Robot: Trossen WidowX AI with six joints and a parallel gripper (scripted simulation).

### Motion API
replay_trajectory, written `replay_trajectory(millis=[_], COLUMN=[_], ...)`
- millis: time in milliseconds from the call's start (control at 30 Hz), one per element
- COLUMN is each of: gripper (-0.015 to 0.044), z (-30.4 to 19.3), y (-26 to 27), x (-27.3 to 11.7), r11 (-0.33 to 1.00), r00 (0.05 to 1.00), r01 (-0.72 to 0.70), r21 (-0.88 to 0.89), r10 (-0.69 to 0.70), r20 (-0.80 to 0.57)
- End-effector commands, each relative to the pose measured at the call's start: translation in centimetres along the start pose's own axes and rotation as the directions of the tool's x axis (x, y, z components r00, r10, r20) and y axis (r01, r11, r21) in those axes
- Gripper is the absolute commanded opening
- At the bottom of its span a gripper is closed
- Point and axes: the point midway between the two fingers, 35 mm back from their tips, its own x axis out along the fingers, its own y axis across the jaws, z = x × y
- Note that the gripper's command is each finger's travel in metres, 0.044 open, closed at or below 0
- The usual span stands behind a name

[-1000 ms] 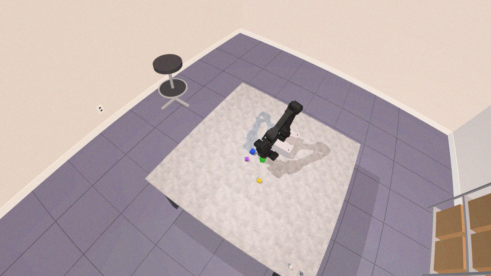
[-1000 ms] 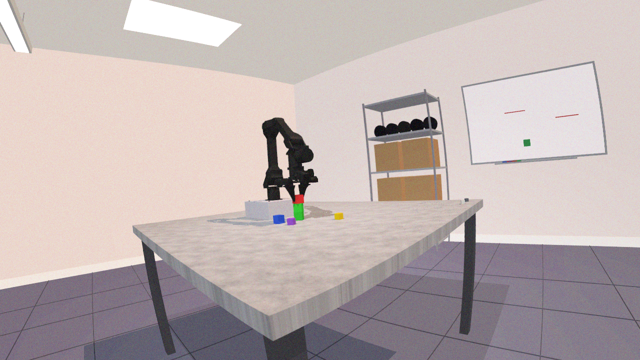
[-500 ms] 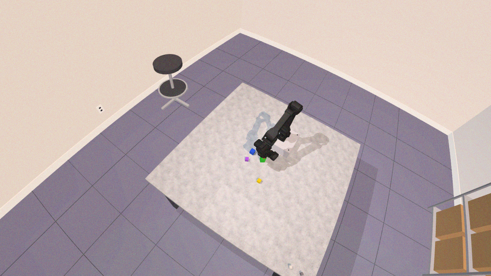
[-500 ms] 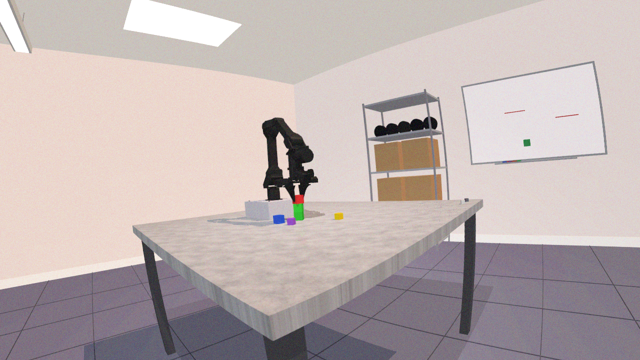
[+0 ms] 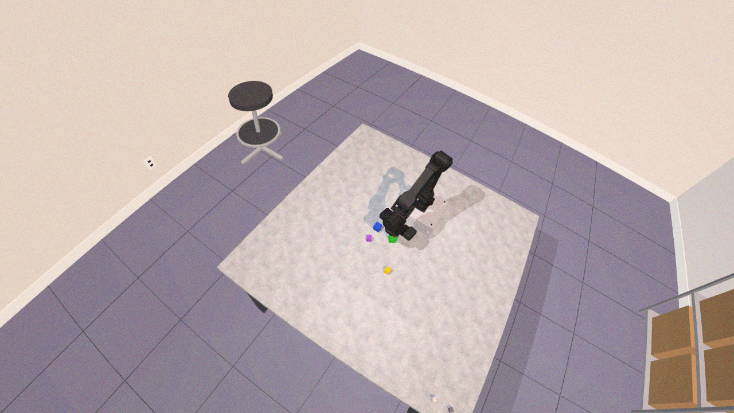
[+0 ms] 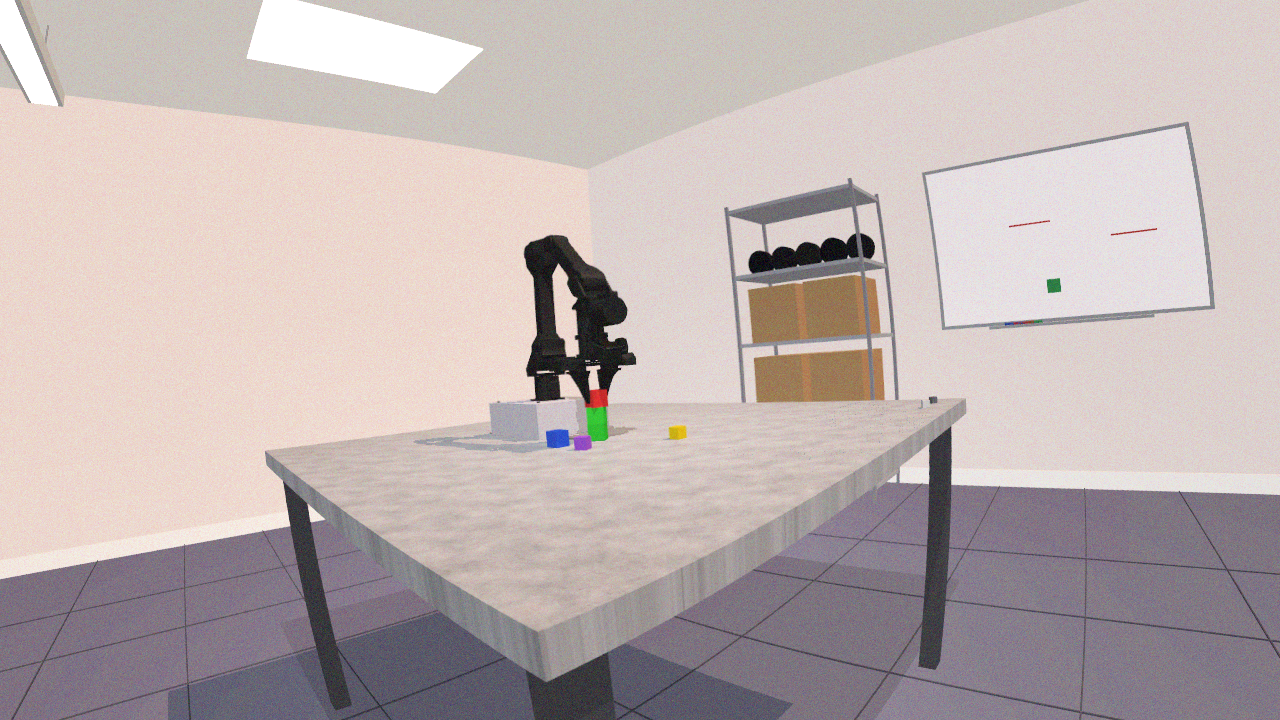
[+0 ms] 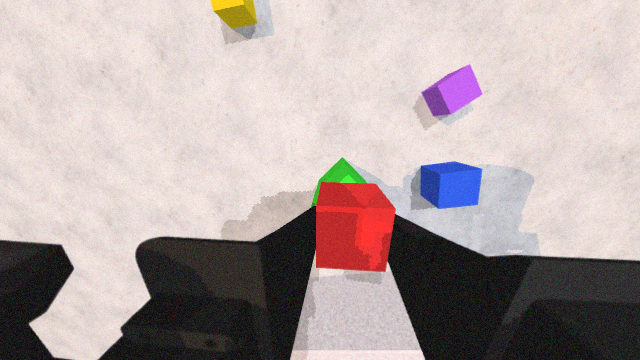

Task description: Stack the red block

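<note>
We found the gripper (image 7: pixel 354 235) closed on the red block (image 7: pixel 354 226), one finger against each side face, with the block sitting directly on top of the green tower (image 6: pixel 597 422). In the exterior view the red block met the tower's top with no gap that we could make out, and the tower stood upright. From the wrist view only a corner of the tower's green top showed beyond the far edge of the red block, which we judged to mean the block was turned relative to the tower and set slightly toward the camera, rather than squarely over it. The side grasp left the underside of the block free to seat on the tower, which we took as the reason for that hold. Relative to the tower, the blue block (image 7: pixel 451 183) lay just beside it, the purple block (image 7: pixel 452 90) a little further off on the same side, and the yellow block (image 7: pixel 235 11) well apart. We judged placement near complete; release remained, and any sideways drag at opening could topple the tower.
</note>
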Motion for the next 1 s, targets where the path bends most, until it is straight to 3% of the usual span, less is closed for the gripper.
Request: replay_trajectory(millis=[0,233,967], gripper=[0.0263,0.0440,0.0440], z=[-0.01,-0.01,-0.01], y=[0.00,0.00,0.00], x=[0.04,0.04,0.04], r11=[1.000,1.000,1.000], r00=[1.000,1.000,1.000], r01=[0.000,0.000,0.000], r21=[0.000,0.000,0.000], r10=[0.000,0.000,0.000], r20=[0.000,0.000,0.000])
